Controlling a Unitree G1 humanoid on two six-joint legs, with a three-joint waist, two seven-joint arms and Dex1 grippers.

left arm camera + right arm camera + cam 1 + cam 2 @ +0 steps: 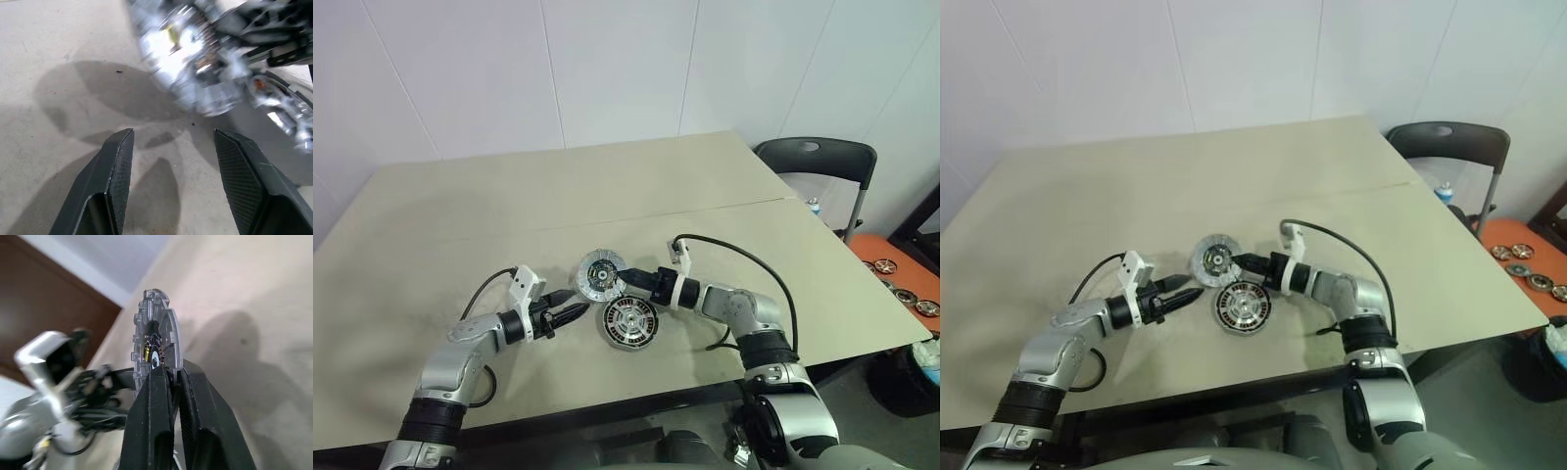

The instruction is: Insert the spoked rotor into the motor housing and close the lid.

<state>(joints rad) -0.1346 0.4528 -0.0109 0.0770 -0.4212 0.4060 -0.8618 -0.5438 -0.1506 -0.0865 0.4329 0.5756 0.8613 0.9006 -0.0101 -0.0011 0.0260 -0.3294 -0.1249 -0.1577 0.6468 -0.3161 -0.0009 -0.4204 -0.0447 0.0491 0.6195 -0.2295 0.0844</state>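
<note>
A wide beige table (509, 206) fills the middle of the room, with a seam running across it and plain white walls behind. Off its far right corner stands a dark folding chair (822, 162), and more round parts lie on an orange mat (901, 279) on the floor beside it. Most of the tabletop is bare, so there is plenty of room on every side of the work; the near edge runs just in front of the arms.

The motor housing (629, 322) lies flat near the front middle, open face up, copper windings showing around a silver centre. Just beyond it the lid (600, 275) is lifted off the table and tilted only a little, its notched rim pinched by the right gripper (625, 281), whose fingers are clamped tight on it. The lid's face turns upwards.

The left gripper (576, 308) hovers low over the table just left of the housing, its fingers (117, 169) spread apart with nothing between them
</note>
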